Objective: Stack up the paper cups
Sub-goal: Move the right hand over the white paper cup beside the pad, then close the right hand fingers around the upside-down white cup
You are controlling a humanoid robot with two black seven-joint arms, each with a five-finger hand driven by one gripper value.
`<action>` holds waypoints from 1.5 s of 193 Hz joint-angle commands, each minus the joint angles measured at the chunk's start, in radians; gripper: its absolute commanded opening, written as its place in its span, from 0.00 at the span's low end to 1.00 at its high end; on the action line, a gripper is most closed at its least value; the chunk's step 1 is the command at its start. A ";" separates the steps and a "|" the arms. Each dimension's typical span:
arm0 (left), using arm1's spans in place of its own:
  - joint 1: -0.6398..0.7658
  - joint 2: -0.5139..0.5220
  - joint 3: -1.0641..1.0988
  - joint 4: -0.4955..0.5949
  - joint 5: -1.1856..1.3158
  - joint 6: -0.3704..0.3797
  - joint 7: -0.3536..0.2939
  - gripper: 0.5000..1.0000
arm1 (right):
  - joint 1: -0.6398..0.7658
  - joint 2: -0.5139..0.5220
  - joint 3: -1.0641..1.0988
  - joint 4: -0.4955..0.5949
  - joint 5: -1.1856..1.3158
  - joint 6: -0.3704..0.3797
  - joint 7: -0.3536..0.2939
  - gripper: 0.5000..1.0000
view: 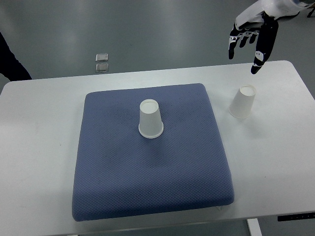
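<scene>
Two white paper cups stand upside down. One cup [150, 118] sits near the middle of the blue pad [152, 182]. The other cup [242, 102] stands on the white table [275, 157], to the right of the pad. My right hand [248, 42] hovers at the top right, above and just behind that second cup, with its fingers [259, 54] spread and pointing down. It holds nothing and does not touch the cup. The left arm does not show.
A dark shape [12, 59] juts in at the upper left beyond the table edge. A small metal fitting [102, 62] lies on the grey floor behind the table. The table's far edge runs just under my right hand.
</scene>
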State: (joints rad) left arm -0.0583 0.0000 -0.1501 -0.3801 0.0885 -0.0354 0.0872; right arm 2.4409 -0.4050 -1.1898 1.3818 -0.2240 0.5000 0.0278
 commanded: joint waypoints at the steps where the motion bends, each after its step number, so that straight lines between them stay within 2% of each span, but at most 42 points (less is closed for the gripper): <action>1: 0.000 0.000 0.000 0.003 -0.001 0.000 0.000 1.00 | -0.032 0.009 -0.027 -0.027 0.000 -0.066 0.000 0.83; 26: 0.000 0.000 0.000 0.003 -0.001 0.000 0.000 1.00 | -0.135 0.014 -0.039 -0.078 0.002 -0.185 0.000 0.83; 55: 0.002 0.000 0.000 0.007 -0.001 0.002 0.000 1.00 | -0.257 0.022 -0.037 -0.148 0.023 -0.242 -0.002 0.83; 95: 0.002 0.000 0.000 0.015 -0.003 0.002 0.000 1.00 | -0.450 0.057 -0.036 -0.280 0.189 -0.311 -0.020 0.83; 127: 0.002 0.000 -0.002 0.020 -0.003 0.003 0.000 1.00 | -0.566 0.097 -0.027 -0.336 0.195 -0.382 -0.020 0.83; 169: 0.005 0.000 0.000 0.018 -0.003 0.003 0.000 1.00 | -0.658 0.121 -0.021 -0.379 0.198 -0.434 -0.020 0.83; 209: 0.006 0.000 -0.002 0.020 -0.003 0.003 0.000 1.00 | -0.735 0.170 -0.021 -0.448 0.215 -0.460 -0.020 0.82; 289: 0.008 0.000 0.000 0.018 -0.003 0.003 0.000 1.00 | -0.878 0.193 -0.021 -0.584 0.236 -0.512 -0.037 0.82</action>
State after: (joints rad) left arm -0.0507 0.0000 -0.1504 -0.3613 0.0858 -0.0322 0.0875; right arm 1.6065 -0.2143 -1.2104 0.8404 0.0130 -0.0002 -0.0041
